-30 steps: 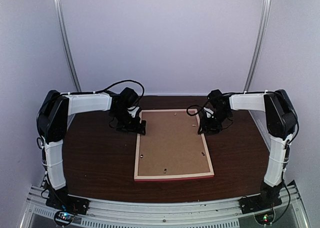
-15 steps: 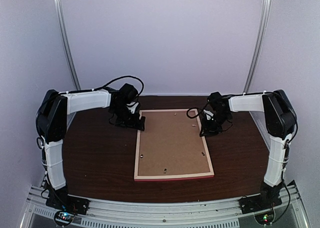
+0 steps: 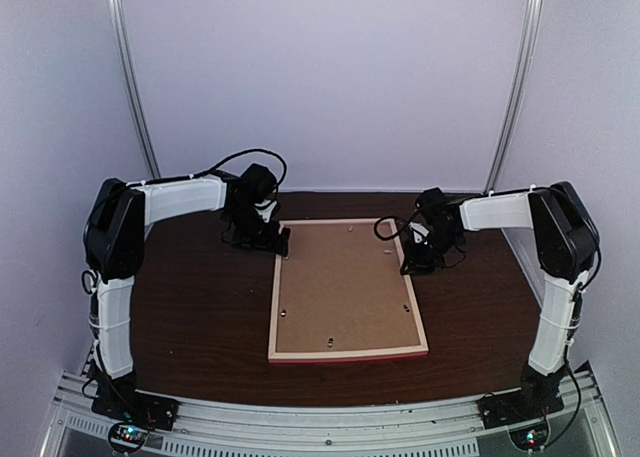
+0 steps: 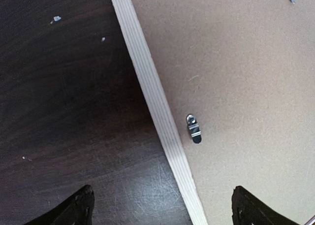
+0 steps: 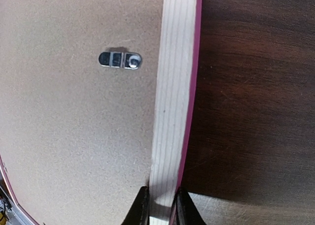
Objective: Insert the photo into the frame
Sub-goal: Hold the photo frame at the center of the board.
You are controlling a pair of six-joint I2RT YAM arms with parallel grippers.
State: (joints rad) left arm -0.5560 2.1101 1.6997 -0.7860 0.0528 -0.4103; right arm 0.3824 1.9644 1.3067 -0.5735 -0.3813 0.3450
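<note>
The frame lies flat and face down in the middle of the desk. Its pale wooden back is up, a pink edge shows along its near and right sides, and its long sides run from the far edge towards the near edge. A brown backing board fills it, with small metal turn clips on the board, one near the left rail and one near the right rail.

My right hand is on the right rail, towards the frame's far right corner. Its two fingers are drawn in close, one on the backing-board side and one on the pink outer side, pinching the rail between them.

My left hand hangs over the left rail near the frame's far left corner. Its fingers are spread wide apart, one above the dark desk and one above the backing board, holding nothing.
</note>
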